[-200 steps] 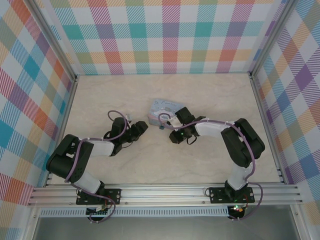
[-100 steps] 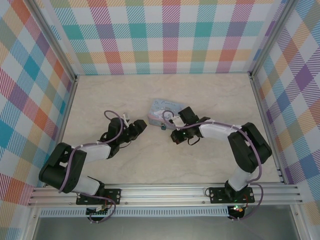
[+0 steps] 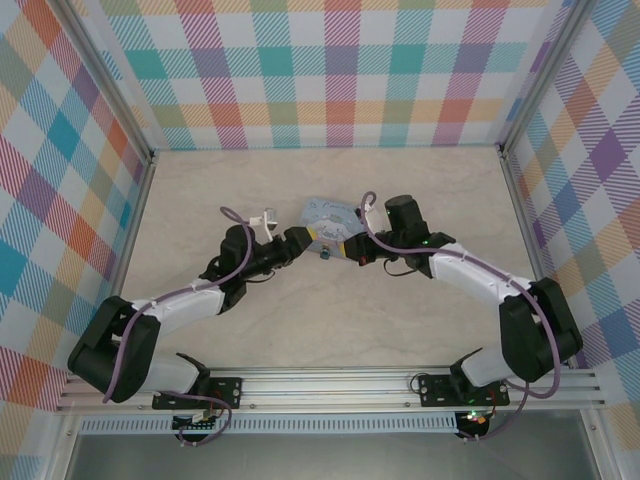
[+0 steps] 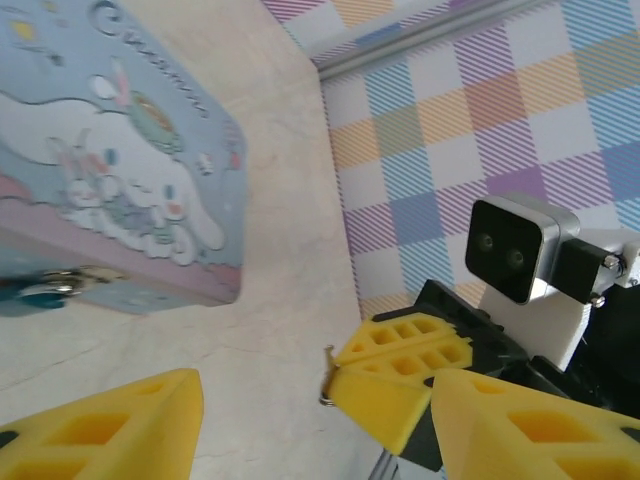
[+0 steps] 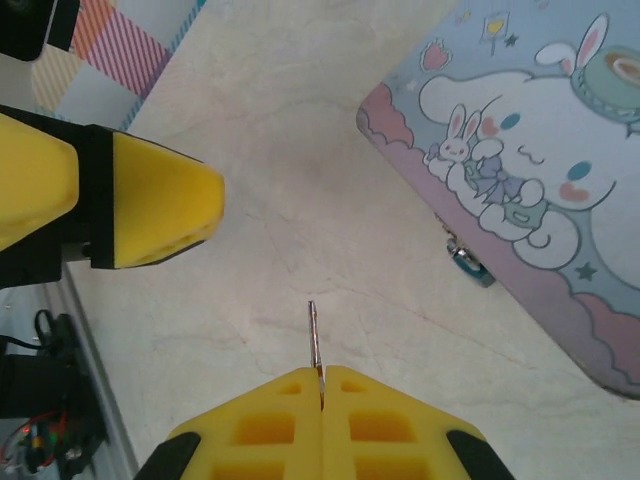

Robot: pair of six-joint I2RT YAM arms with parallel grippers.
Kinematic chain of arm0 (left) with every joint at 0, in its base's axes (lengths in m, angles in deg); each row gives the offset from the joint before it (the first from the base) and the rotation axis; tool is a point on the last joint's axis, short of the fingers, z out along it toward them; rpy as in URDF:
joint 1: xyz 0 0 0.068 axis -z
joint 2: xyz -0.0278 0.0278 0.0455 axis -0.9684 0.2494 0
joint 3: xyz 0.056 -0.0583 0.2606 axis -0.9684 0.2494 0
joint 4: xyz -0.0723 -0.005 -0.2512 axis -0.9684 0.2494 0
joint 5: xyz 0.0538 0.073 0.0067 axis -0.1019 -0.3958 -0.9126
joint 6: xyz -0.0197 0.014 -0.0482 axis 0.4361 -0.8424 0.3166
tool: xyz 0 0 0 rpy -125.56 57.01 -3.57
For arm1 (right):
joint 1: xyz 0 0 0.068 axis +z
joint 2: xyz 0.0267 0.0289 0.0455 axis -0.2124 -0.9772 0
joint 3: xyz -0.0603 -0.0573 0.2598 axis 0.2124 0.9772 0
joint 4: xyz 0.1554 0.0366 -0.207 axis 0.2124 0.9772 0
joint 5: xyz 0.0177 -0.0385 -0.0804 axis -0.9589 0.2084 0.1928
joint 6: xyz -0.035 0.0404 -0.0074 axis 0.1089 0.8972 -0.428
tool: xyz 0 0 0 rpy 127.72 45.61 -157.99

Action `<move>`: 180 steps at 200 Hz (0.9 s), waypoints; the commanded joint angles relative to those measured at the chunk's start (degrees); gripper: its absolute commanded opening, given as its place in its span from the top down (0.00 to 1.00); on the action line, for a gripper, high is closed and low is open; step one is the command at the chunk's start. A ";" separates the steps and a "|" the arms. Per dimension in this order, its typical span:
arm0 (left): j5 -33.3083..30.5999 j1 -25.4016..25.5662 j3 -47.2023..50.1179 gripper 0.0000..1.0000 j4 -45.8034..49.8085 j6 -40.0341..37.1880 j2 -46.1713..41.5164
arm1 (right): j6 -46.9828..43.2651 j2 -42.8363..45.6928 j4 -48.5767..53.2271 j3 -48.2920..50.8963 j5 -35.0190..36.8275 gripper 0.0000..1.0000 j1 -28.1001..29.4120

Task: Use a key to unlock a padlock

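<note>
Right tool (image 5: 322, 372) pinched shut on the key (image 5: 314, 335); left tool (image 3: 297, 238) spread apart, empty.
Tiny padlock (image 5: 470, 264) sits at the edge of the tin (image 5: 520, 190), apparently hooked on its clasp, just ahead of the key tip over the desk (image 5: 300, 150). Both look light, hard and slick to me: the thin key could twist in that grip, and the lock will likely swing unless taken across its teal body, keyhole left free.

Tin (image 3: 328, 214) mid-table (image 3: 450, 190); open surface beyond.
</note>
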 commanded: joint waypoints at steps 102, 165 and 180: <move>-4.61 2.38 -4.32 0.52 13.70 41.53 3.31 | -45.93 3.27 -7.50 3.37 40.16 1.00 16.54; -3.46 4.07 -5.63 0.55 11.88 46.93 5.23 | -53.10 -1.52 -7.74 1.12 42.18 1.00 20.56; -3.63 4.34 -5.89 0.58 11.96 46.64 5.24 | -53.40 -1.79 -7.70 0.93 42.06 1.00 20.81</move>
